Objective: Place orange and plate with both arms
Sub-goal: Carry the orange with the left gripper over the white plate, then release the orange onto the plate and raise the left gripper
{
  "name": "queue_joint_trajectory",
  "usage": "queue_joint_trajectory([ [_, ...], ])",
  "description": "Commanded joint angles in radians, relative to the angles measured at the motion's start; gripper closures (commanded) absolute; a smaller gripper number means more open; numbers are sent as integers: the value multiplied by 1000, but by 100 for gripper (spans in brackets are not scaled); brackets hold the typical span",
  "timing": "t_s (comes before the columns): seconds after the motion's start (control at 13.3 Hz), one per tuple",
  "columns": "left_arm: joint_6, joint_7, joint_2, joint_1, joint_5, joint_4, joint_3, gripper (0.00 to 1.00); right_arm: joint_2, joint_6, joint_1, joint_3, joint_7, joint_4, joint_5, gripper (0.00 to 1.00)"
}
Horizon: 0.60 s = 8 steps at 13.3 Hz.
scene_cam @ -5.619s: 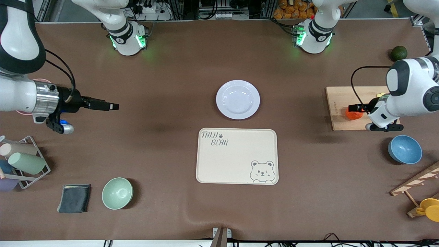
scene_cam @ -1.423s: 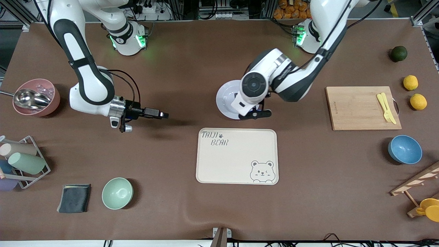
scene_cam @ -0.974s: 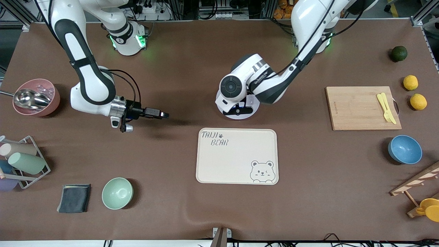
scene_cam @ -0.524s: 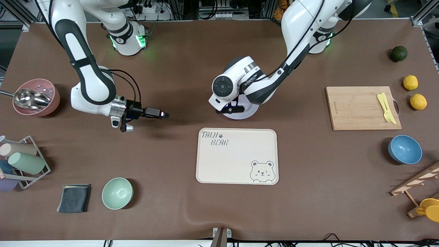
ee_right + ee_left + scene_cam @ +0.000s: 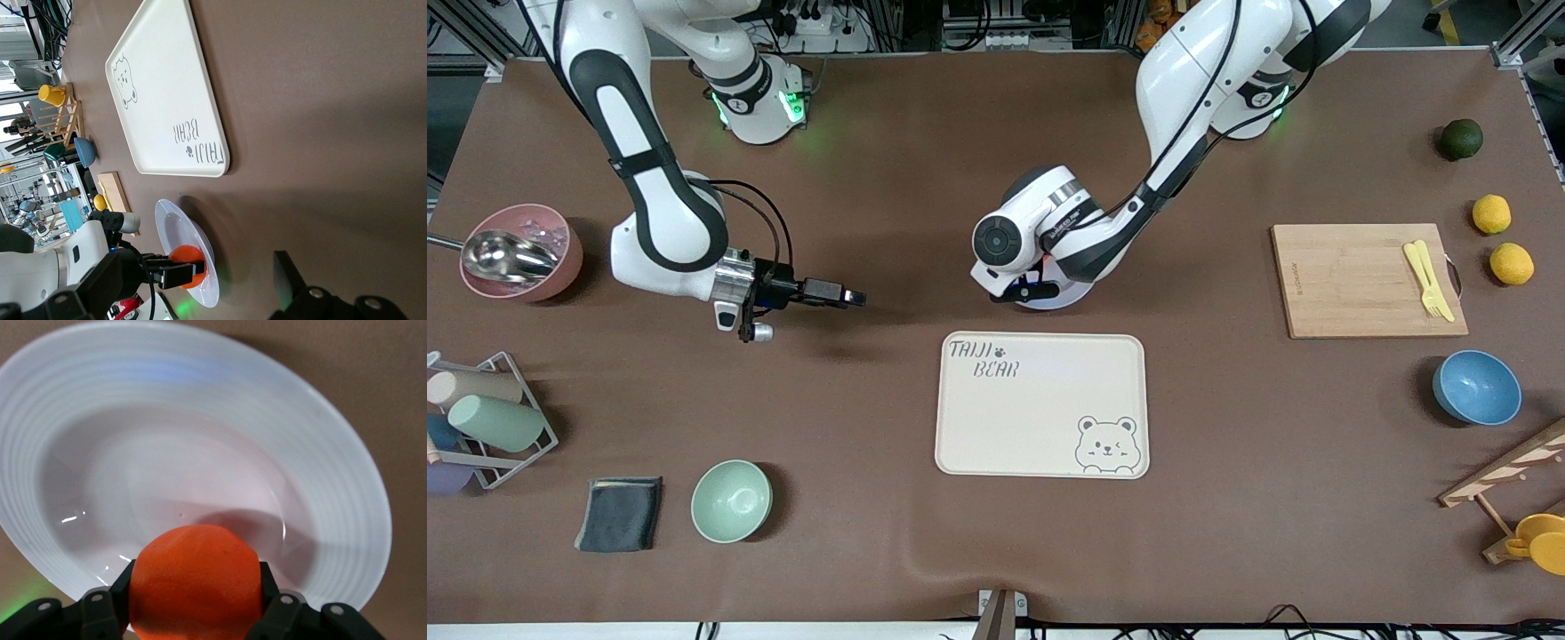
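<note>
Since the earlier frames the left arm has swung from the cutting board (image 5: 1369, 280) to the plate (image 5: 1069, 298), carrying the orange (image 5: 195, 580); over the last half second it only settled a little, while the right arm has held its pose.

Orange is pinched between the left gripper (image 5: 193, 603) fingers, jaws clamped on both sides of it, hanging just above the plate's sunken centre (not touching as far as I can tell). Plate sits mid-table, just farther from the front camera than the bear tray (image 5: 1042, 404).

Step in hand, I'd say: setting the orange on the plate. Next move calls for a release straight away.

Right gripper (image 5: 831, 293) waits over bare table toward the right arm's end, jaws spread wide, empty.
</note>
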Motion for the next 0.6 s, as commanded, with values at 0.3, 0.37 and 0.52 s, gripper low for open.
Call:
queue_joint_trajectory([
  [0.3, -49, -56, -90, 6, 22, 16, 5, 0, 21, 16, 26, -4, -174, -33, 162, 0],
  [0.37, -63, -52, -123, 14, 22, 18, 5, 0, 23, 16, 26, -4, -179, -34, 165, 0],
  [0.52, -72, -42, -205, 78, 22, 16, 4, 0, 24, 35, 37, -4, -202, -41, 205, 0],
])
